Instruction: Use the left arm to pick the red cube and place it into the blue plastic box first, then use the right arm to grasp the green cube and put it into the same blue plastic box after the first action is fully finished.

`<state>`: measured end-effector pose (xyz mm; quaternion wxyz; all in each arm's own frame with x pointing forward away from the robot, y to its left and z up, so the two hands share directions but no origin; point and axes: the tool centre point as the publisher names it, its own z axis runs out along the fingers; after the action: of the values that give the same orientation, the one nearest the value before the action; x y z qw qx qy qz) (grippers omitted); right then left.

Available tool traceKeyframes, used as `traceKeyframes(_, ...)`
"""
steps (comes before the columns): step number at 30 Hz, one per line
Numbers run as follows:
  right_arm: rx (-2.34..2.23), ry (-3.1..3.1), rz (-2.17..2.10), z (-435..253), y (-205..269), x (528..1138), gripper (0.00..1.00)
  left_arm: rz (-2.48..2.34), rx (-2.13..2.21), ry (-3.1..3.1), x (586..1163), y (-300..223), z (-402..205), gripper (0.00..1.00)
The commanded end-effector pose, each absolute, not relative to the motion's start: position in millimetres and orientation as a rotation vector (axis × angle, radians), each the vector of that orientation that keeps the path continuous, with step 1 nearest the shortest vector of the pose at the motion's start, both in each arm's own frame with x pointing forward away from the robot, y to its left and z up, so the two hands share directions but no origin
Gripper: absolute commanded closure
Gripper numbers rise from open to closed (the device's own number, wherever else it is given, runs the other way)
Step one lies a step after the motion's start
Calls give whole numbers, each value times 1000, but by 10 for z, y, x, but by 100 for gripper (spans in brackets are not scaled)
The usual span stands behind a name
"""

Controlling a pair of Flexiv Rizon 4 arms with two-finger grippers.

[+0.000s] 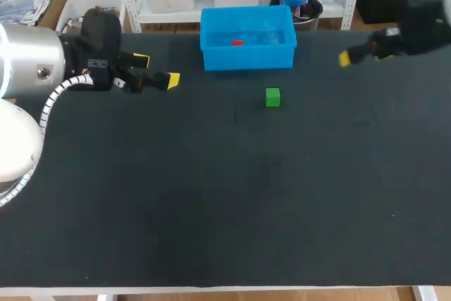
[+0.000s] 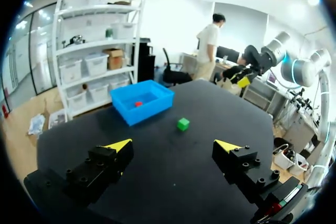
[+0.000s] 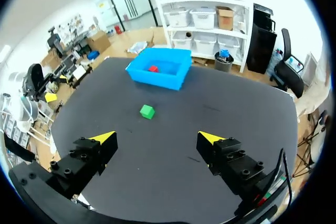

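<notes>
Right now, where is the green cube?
In the head view the green cube sits on the table, slightly right of centre, just in front of the blue plastic box and not touching it.

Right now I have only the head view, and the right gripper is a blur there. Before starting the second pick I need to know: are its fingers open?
Observer: Yes. The right wrist view shows the right gripper with fingers wide apart and nothing between them.
Operator: Is the green cube lined up with it?
Observer: The green cube sits ahead of the fingers, about midway between them, short of the blue box.
Operator: Is the left gripper empty?
Observer: The left wrist view shows the left gripper open, nothing between its fingers; the red cube lies inside the blue box.
</notes>
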<state>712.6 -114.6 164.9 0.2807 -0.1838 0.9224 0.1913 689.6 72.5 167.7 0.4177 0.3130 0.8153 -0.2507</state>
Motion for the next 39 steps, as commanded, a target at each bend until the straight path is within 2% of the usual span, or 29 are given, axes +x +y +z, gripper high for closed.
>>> traceKeyframes(1,-454,2525,294,1590,-764,7187,0,-638,788,2040,6892,749,1678,0)
traceKeyframes(8,-510,2582,278,1478,-320,7186,0,-638,788,2040,6892,749,1678,0)
traceKeyframes(31,-510,2582,278,1478,-320,7186,0,-638,788,2040,6892,749,1678,0)
traceKeyframes(39,-265,2630,274,1407,-115,7274,0,-638,788,2040,6892,749,1678,0)
